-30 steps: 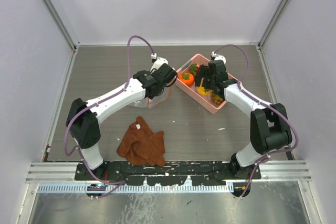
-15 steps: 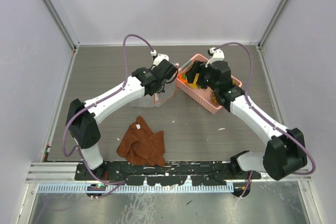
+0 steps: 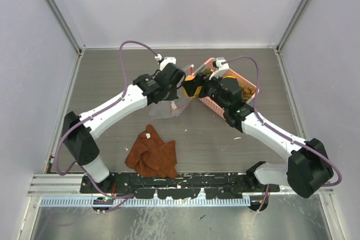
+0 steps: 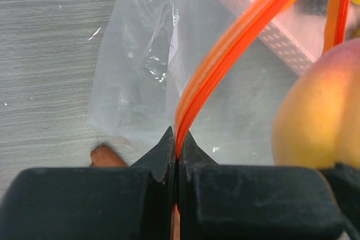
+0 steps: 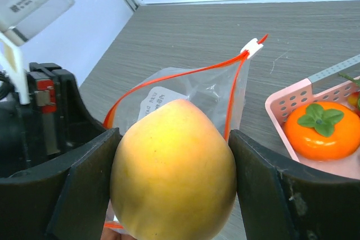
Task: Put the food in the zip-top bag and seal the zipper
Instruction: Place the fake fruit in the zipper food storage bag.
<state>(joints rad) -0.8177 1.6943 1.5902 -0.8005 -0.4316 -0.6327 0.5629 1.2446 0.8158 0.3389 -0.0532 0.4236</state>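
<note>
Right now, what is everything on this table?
round toy fruit: one, yellow-orange, held at the bag's open mouth
thin plastic zip-top bag: one, clear, left of the basket
zipper strip: one, orange-red, along the bag's mouth
plastic lattice basket: one, pink, table's far side
leaf-topped toy fruit: one, orange, in the basket
toy grapes: one bunch, brownish, in the basket
crumpled cloth: one, rust-brown, table's near side
left gripper: one, black, shut on the zipper strip
right gripper: one, black, shut on the round toy fruit
</note>
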